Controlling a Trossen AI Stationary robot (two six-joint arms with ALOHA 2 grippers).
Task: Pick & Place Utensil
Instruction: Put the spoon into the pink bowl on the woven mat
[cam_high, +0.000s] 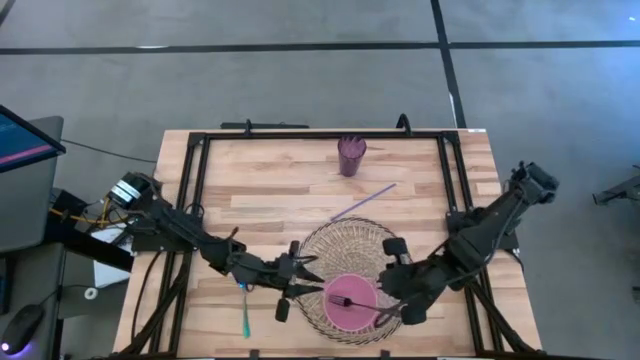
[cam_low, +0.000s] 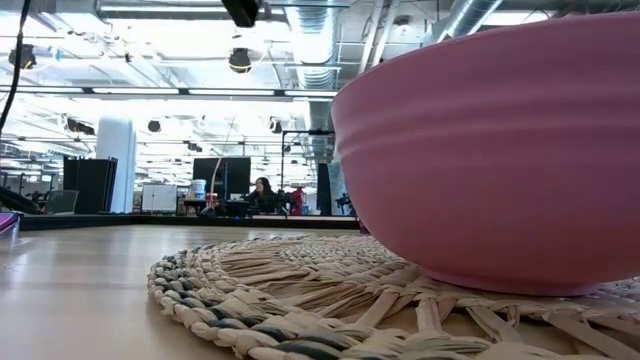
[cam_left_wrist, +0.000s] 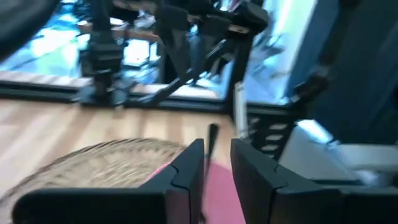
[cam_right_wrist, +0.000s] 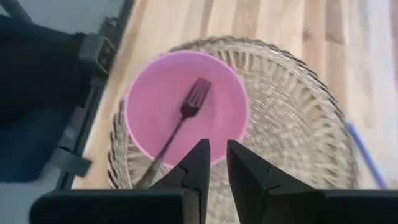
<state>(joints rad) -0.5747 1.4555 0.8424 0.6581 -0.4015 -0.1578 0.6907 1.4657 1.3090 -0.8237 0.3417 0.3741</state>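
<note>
A dark purple fork (cam_right_wrist: 186, 112) lies in the pink bowl (cam_right_wrist: 217, 81). Its tines rest on the bowl's floor and its handle leans out over the rim. The bowl (cam_high: 360, 288) stands on a round woven mat (cam_high: 345, 245) near the table's near edge. My right gripper (cam_high: 392, 310) hovers at the bowl's right side, above the rim. In the right wrist view its fingers (cam_right_wrist: 217, 152) stand a narrow gap apart with nothing between them. My left gripper (cam_high: 312, 280) waits at the bowl's left side, open a little (cam_left_wrist: 217, 155).
A purple cup (cam_high: 351, 155) stands near the far edge. A thin purple stick (cam_high: 362, 203) lies just beyond the mat. A teal utensil (cam_high: 243, 318) lies left of the mat. Black frame rails (cam_high: 190, 200) border the table.
</note>
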